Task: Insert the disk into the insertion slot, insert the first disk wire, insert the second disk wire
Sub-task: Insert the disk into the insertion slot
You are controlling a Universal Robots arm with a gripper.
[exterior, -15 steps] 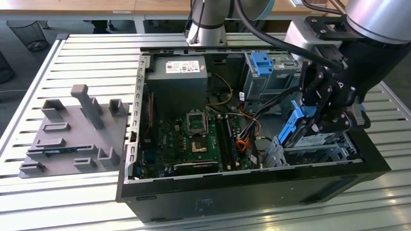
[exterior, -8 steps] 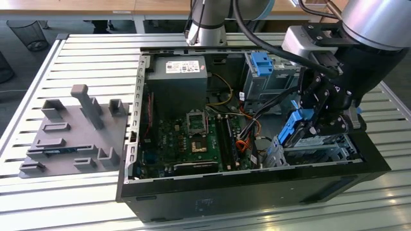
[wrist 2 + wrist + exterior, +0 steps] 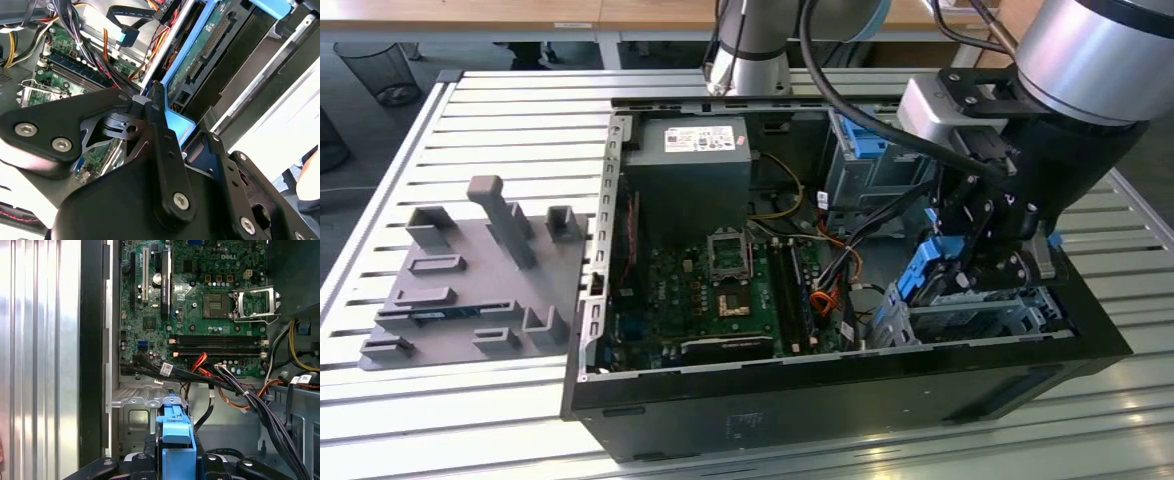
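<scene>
You held the disk point(image 3: 930, 264) over the slot point(image 3: 987, 316).
Gripper point(image 3: 974, 272) jaws clamped its blue frame point(image 3: 175, 439); you had to enter square, clear of cables point(image 3: 239, 390).

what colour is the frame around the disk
Bright blue; the disk frame shows best in the first wrist view.

Silver arm point(image 3: 1094, 50), black tool point(image 3: 977, 270), silver screws point(image 3: 26, 129).

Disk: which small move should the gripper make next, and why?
Probably ease the disk down into the slot: the gripper holds it steeply tilted above the slot, not yet seated, with cables close beside.
</scene>
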